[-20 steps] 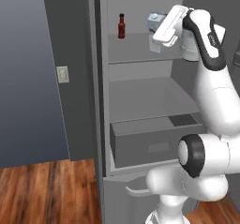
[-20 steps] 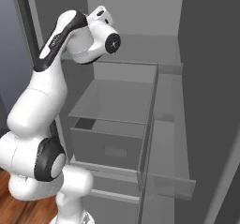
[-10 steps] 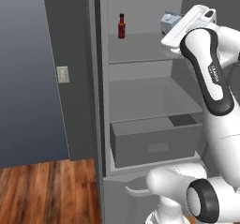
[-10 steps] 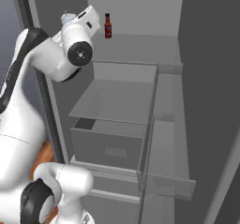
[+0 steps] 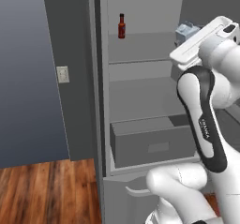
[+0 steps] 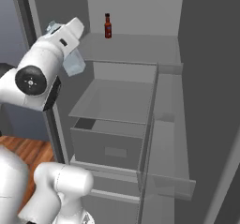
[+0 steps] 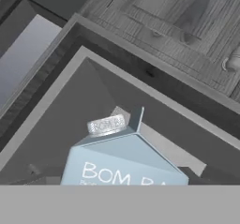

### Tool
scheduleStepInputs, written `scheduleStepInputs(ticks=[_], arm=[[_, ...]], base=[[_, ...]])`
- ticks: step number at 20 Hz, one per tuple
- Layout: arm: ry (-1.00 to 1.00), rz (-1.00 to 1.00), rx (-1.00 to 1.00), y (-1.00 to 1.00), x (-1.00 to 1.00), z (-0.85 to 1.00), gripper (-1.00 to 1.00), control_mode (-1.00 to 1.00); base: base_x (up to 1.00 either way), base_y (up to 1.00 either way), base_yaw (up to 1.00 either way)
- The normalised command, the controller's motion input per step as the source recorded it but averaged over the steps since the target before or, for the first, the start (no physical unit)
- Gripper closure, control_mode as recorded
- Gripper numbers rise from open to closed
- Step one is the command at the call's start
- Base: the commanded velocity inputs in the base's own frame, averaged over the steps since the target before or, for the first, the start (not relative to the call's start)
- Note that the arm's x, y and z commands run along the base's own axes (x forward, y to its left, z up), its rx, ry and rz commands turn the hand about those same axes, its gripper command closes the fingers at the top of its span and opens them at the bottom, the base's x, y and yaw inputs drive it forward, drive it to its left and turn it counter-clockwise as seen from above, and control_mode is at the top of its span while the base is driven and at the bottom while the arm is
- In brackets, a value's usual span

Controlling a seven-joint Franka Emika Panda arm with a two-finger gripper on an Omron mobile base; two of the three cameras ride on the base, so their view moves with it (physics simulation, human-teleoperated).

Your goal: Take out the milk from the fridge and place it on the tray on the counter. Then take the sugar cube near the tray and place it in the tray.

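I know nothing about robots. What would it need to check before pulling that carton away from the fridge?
1. Milk gripped: ok. It hangs off the shelf against the gripper.
2. Way out of the fridge: ok. The front stands open.
3. Red bottle out of the way: ok. It stands upright at the back of the top shelf, apart from the arm.
4. Carton upright: not ok. It looks tilted in the right base view.
5. Finger placement on the carton: cannot tell. A grey band hides the carton's lower part in the hand view.
6. Tray ready to receive it: cannot tell.
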Motion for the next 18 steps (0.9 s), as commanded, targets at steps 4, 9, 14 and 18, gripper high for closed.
scheduleStepInputs(ticks=[4,9,14,18], arm=[[0.19,-0.13,0.16,-0.19,-1.0,0.0,1.0,-1.0],[0.06,-0.29,0.18,-0.01,-0.92,0.0,1.0,-1.0],[0.0,-0.23,0.11,0.01,-0.55,0.0,1.0,-1.0],[0.01,0.0,0.0,0.0,-0.16,-0.15,1.0,-1.0]], base=[[0.0,0.0,0.0],[0.0,0.0,0.0],[0.0,0.0,0.0],[0.0,0.0,0.0]])
